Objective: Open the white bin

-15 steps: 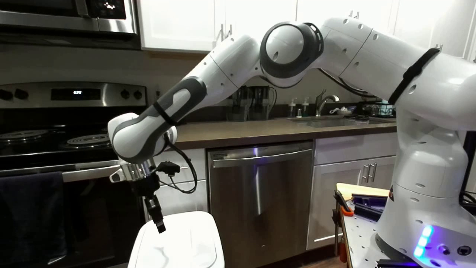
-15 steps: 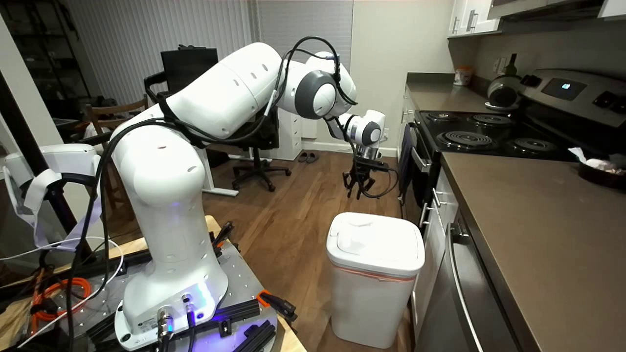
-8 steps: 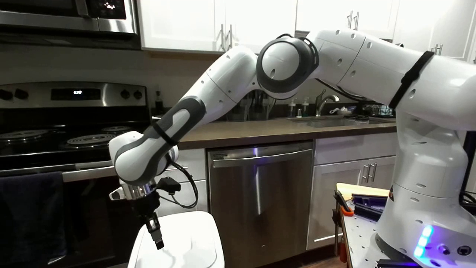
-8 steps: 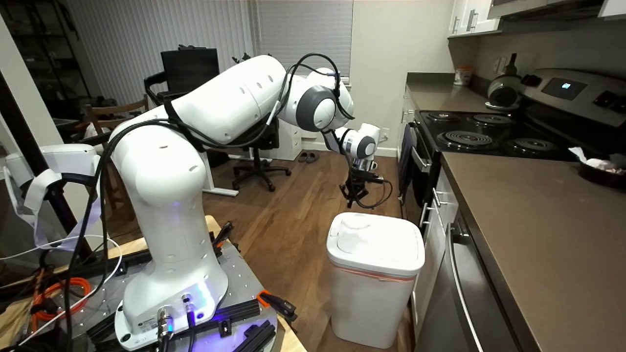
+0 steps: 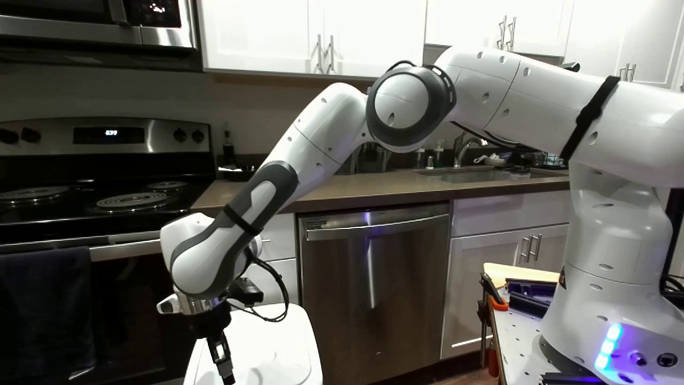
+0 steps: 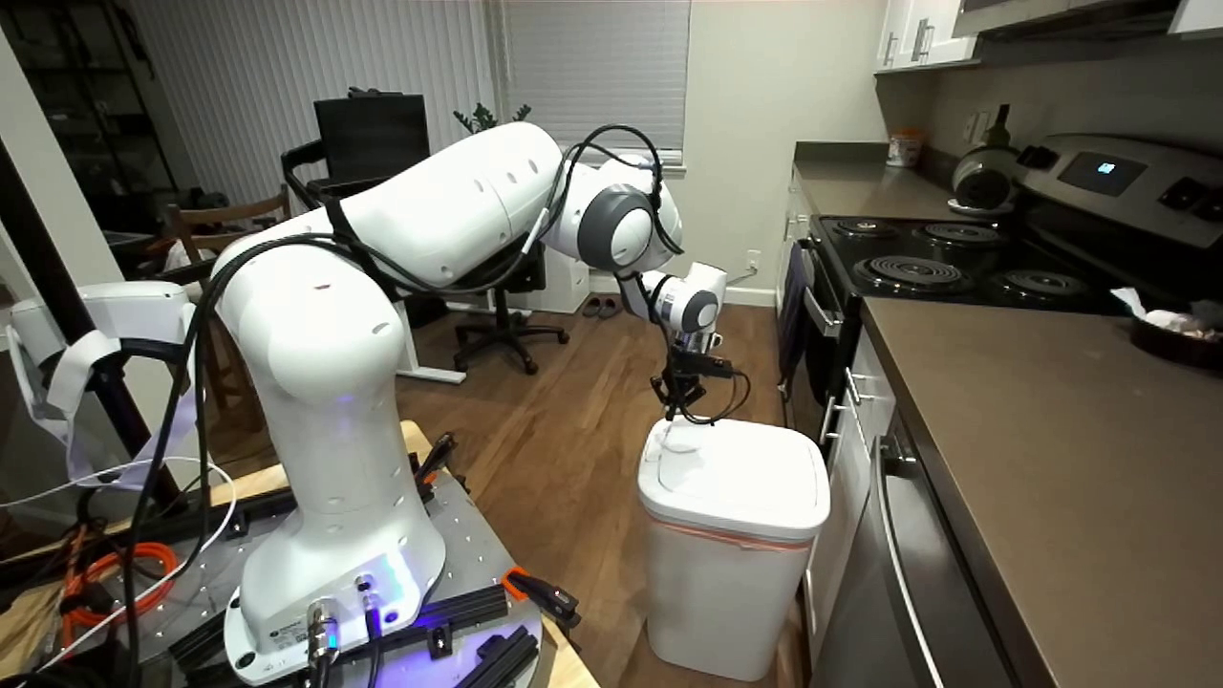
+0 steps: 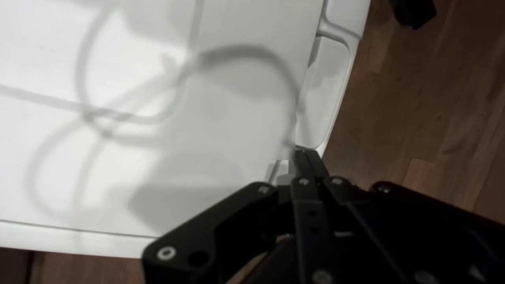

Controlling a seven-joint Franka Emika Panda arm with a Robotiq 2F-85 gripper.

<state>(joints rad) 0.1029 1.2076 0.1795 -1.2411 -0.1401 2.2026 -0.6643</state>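
Note:
The white bin (image 6: 731,592) stands on the floor with its flat lid (image 6: 755,468) shut. The lid also shows in an exterior view (image 5: 286,342) and fills much of the wrist view (image 7: 221,130). A light rounded panel (image 7: 323,90) is set into the lid's edge in the wrist view. My gripper (image 7: 309,153) is shut and empty, with its fingertips together over that edge, just beside the panel. In an exterior view the gripper (image 6: 671,417) points down at the lid's far left corner. I cannot tell whether the tips touch the lid.
A steel dishwasher (image 5: 374,294) and white drawers stand beside the bin. The oven (image 5: 128,310) with a dark towel is behind the gripper. The robot's table (image 6: 478,545) with clamps is on the bin's near side. Wooden floor (image 6: 573,430) surrounds the bin.
My arm and gripper have moved down toward the bin lid. In an exterior view the gripper has also shifted slightly left. The bin and its lid have not moved.

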